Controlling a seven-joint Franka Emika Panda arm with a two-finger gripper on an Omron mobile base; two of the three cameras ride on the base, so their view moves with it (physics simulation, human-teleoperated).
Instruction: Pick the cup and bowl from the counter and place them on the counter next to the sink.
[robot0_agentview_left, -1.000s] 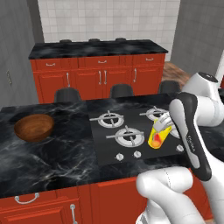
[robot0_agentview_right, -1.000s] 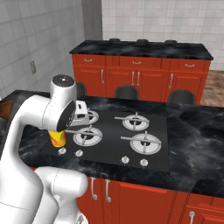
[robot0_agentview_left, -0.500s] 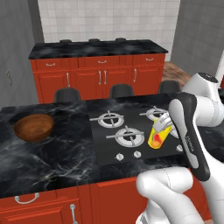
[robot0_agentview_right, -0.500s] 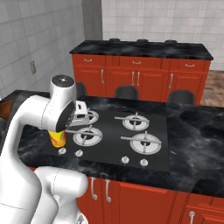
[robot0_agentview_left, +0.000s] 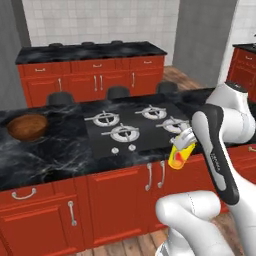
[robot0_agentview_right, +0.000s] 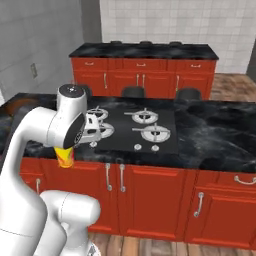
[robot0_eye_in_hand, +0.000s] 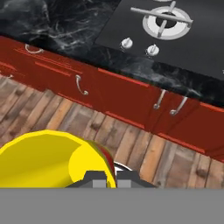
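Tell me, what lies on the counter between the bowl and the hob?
Nothing. In the left base view the black counter is bare between the bowl and the hob.

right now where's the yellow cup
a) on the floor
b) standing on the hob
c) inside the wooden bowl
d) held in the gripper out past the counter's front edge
d: the gripper is shut on the cup, which hangs in front of the red cabinet fronts, while the bowl sits apart on the counter.
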